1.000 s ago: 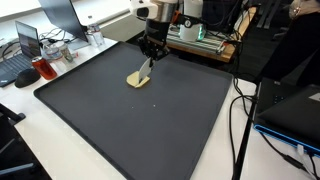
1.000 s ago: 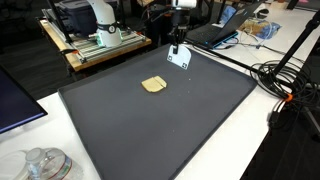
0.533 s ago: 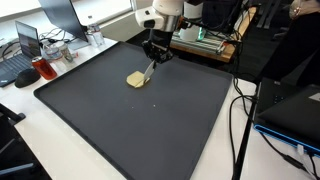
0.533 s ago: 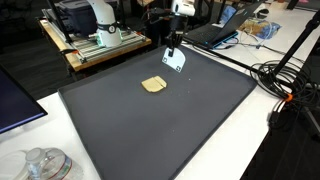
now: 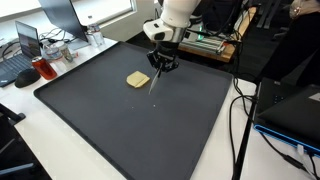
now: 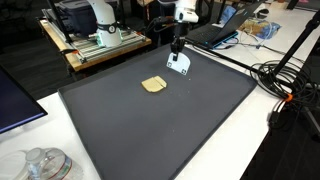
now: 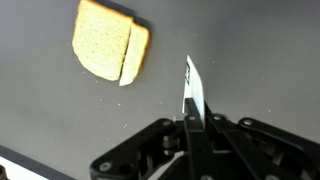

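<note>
Gripper (image 5: 163, 63) pinching a thin white blade (image 7: 193, 90) edge-on over a black mat (image 5: 160, 130), slice of bread (image 7: 108, 40) flat on the mat, near the blade's tip, apart from it

Research lab or tech office, bench setup. A white table (image 5: 40, 142) is covered by a large black mat (image 5: 130, 130), with an open laptop (image 5: 28, 42) and a monitor (image 5: 62, 14) crowded at its far edge. In an exterior view, a wooden cart (image 6: 110, 50) carries a white machine (image 6: 92, 18). Loose black cables (image 6: 285, 80) snake over the table's side. Red can (image 5: 47, 70) and glass jar (image 6: 40, 163) sit among the desk clutter.
</note>
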Motion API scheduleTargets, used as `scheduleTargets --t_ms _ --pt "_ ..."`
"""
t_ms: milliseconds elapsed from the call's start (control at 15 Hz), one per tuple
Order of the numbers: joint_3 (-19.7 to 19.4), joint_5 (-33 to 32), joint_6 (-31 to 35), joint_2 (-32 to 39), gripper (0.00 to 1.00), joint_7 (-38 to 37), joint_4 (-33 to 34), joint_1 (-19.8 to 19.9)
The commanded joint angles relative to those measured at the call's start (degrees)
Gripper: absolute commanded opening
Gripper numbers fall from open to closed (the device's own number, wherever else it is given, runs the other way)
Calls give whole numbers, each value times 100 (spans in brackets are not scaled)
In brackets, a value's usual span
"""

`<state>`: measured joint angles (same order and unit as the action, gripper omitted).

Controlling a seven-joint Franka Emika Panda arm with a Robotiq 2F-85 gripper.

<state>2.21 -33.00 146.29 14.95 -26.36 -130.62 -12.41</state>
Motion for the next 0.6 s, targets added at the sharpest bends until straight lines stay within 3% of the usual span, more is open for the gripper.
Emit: scheduleTargets --t_ms 0,533 --pt "-128 -276 233 58 1 -90 -36 -134" --pt "-232 -659 128 202 1 -234 -47 -244"
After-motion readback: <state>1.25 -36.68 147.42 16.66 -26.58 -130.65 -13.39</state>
